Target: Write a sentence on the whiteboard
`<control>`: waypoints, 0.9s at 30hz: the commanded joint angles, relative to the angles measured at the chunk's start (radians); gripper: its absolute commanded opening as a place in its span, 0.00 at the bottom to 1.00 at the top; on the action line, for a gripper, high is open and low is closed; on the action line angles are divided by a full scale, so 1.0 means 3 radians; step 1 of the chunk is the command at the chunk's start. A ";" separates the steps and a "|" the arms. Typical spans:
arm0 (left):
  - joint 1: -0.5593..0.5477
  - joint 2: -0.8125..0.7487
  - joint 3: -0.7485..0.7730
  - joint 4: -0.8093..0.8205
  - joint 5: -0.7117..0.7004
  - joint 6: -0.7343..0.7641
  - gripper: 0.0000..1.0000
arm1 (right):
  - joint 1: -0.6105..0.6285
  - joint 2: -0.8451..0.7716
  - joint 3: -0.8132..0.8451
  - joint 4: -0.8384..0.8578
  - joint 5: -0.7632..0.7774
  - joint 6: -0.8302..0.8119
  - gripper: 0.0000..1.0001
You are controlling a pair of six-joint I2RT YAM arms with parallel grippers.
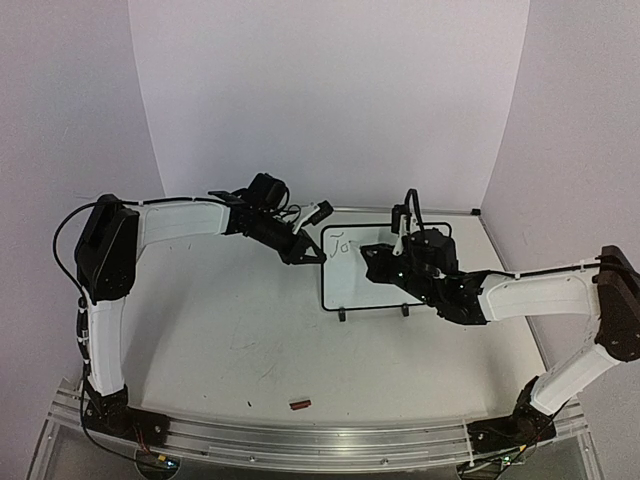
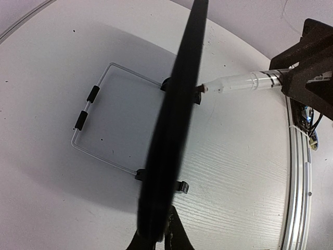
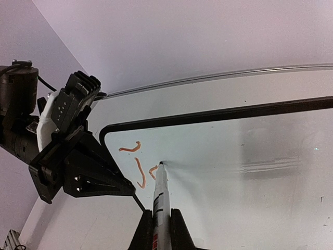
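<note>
The whiteboard [image 1: 346, 282] stands upright on its two black feet at mid-table. My left gripper [image 1: 310, 251] is shut on its left edge; in the left wrist view the board [image 2: 179, 99] shows edge-on as a dark band rising from the gripper [image 2: 160, 238]. My right gripper [image 3: 160, 223] is shut on a white marker [image 3: 160, 200], with the tip touching the board [image 3: 234, 151]. Of the sentence [image 3: 136, 162], only a "J" and part of a second letter show, in thin reddish strokes at the board's top left corner [image 1: 345, 243].
A small red-brown piece [image 1: 300, 404] lies near the table's front edge. A wire stand [image 2: 92, 112] props the board from behind. A metal rail [image 1: 320, 440] runs along the front, and curved white walls close the back and sides.
</note>
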 commanded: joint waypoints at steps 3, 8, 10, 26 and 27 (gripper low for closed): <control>0.0005 -0.0018 -0.0018 -0.0052 -0.0225 0.0060 0.00 | -0.0019 0.0038 0.0100 0.0122 0.0115 -0.0026 0.00; 0.0005 -0.0018 -0.0024 -0.0052 -0.0229 0.0064 0.00 | -0.0017 0.0026 0.0057 0.0118 0.0194 0.0009 0.00; 0.0005 -0.0014 -0.0020 -0.0052 -0.0228 0.0064 0.00 | -0.0015 0.0023 0.0039 0.0100 0.0205 0.0025 0.00; 0.0005 -0.0008 -0.0018 -0.0052 -0.0240 0.0064 0.00 | -0.0016 0.0048 -0.0114 -0.0026 0.0278 0.0149 0.00; 0.0006 -0.0008 -0.0018 -0.0052 -0.0240 0.0064 0.00 | -0.0018 0.0044 -0.0124 -0.0025 0.0286 0.0154 0.00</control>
